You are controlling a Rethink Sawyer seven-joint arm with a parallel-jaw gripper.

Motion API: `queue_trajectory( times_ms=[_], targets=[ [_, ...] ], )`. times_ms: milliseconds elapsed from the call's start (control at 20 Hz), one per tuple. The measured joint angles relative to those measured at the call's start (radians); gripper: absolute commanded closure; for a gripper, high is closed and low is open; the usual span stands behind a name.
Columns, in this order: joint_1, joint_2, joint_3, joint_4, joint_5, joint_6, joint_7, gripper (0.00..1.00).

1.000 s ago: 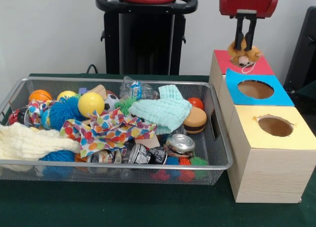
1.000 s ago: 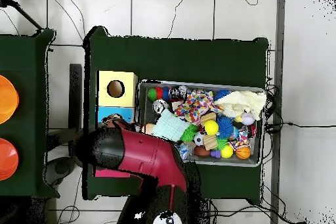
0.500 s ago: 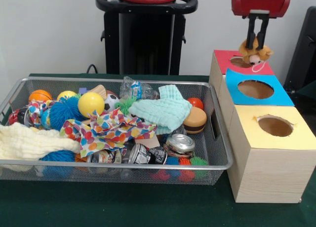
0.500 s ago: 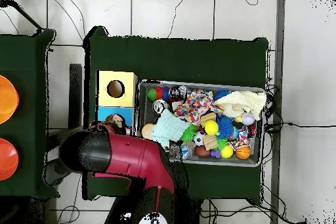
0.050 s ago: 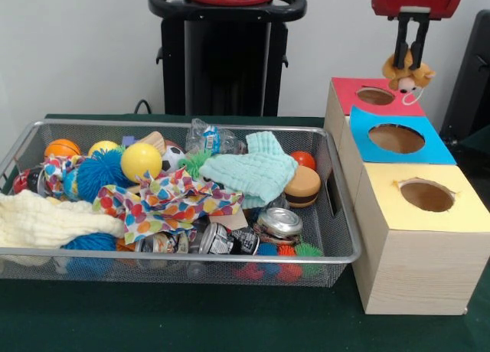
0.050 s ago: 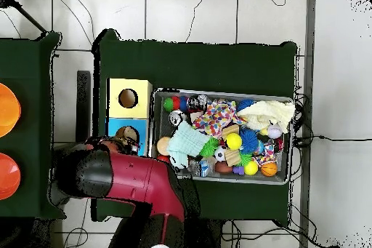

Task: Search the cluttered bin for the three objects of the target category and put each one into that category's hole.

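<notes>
Plush toy (image 5: 406, 70) hangs pinched in pincer (image 5: 410, 55), above and slightly right of red box's hole (image 5: 375, 96). Step in hand, I'd say: carry to drop. Next: shift pincer left over hole, lower, release. Then back to bin (image 5: 337, 214) for more.

A plain pale wall (image 5: 84, 46) stands behind, and the surface (image 5: 184, 321) wears a dark green cloth. From above, the floor (image 6: 196, 12) is light tile with dark seams, with thin black cables (image 6: 211, 1) trailing across it (several loop near the edges). A second green-covered table (image 6: 25, 63) stands alongside, carrying two orange discs (image 6: 7, 107).
</notes>
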Motion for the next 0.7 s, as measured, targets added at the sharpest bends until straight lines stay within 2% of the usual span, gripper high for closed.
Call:
queue_trajectory(
  times_ms=[700],
  targets=[
    [-0.036,-0.028,0.0,0.029,0.018,0.0,0.012,1.0]
  ],
)
